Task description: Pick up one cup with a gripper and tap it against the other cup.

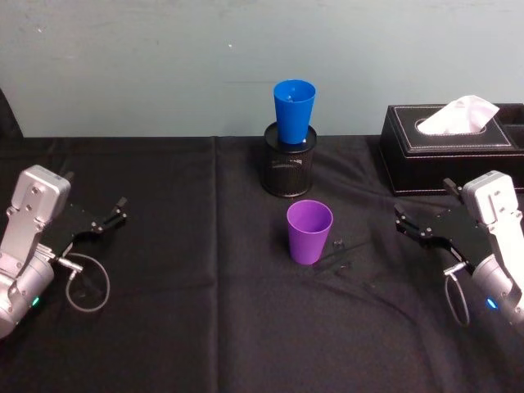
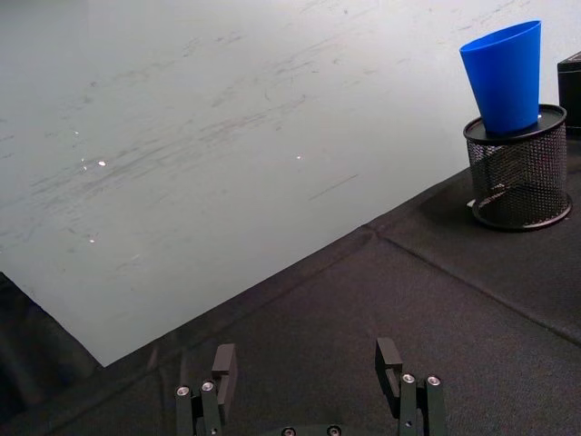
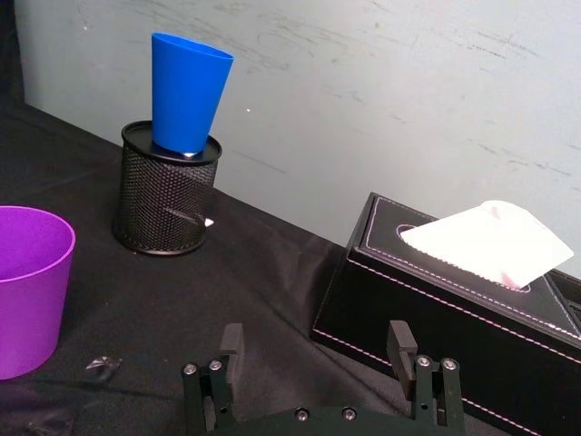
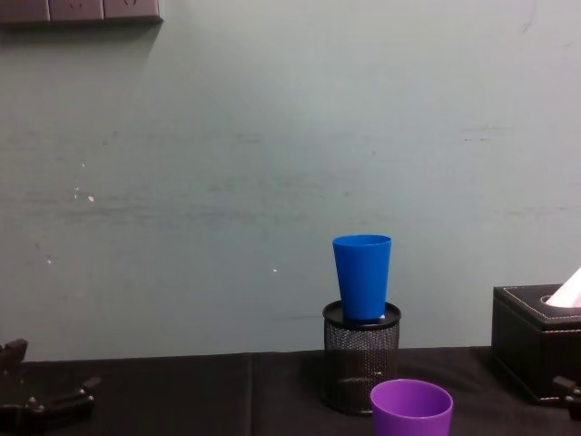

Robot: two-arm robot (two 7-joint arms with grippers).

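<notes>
Centrally, purple cup (image 1: 309,232) stands free between left gripper (image 1: 110,214) and right gripper (image 1: 402,221).

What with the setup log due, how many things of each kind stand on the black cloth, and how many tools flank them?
Cups: 2, purple cup and blue cup
Mesh pen holder: 1
Tissue box: 1
Tools: 2, left tool and right tool, both open, at the sides
Total: 6

A black mesh pen holder (image 1: 288,168) stands upside down on the black-clothed surface (image 1: 180,327). Well apart to its right sits a black stitched tissue box (image 1: 454,164), a white tissue (image 1: 460,115) poking out. Behind the holder rises a pale, scuffed wall (image 1: 164,65).
</notes>
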